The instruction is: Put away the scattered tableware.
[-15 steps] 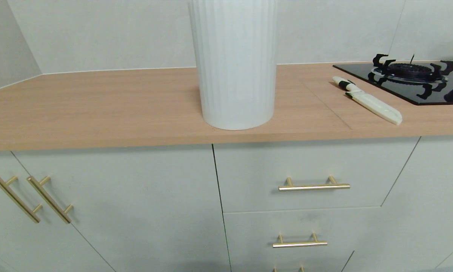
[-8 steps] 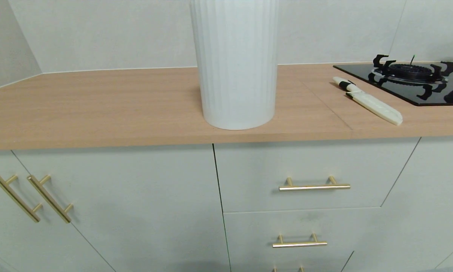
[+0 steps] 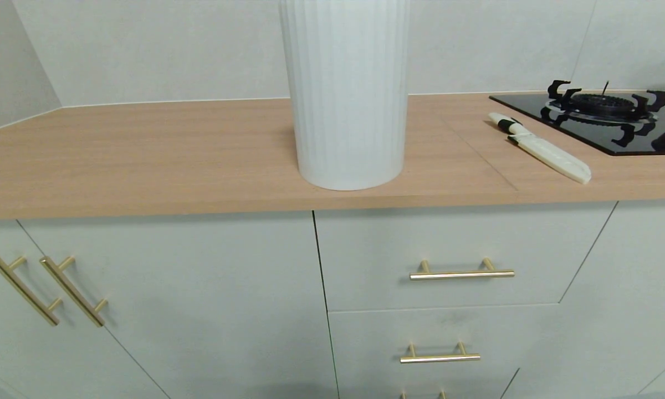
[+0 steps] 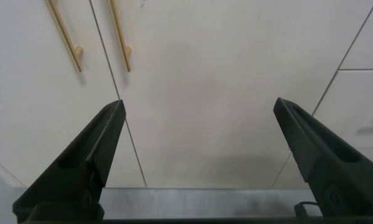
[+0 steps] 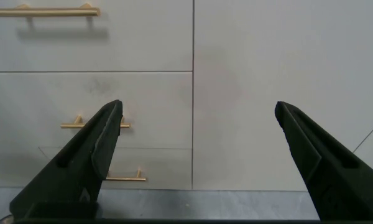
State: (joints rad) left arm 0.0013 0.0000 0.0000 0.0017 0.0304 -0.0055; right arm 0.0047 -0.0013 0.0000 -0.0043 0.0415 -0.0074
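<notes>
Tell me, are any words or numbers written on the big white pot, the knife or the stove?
None can be read. The tall white ribbed container, the white knife with a black band, the black glass hob and the pale grey cabinet fronts all look plain.

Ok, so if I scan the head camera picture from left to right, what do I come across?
pair of gold cupboard handles → tall white ribbed container → knife
</notes>
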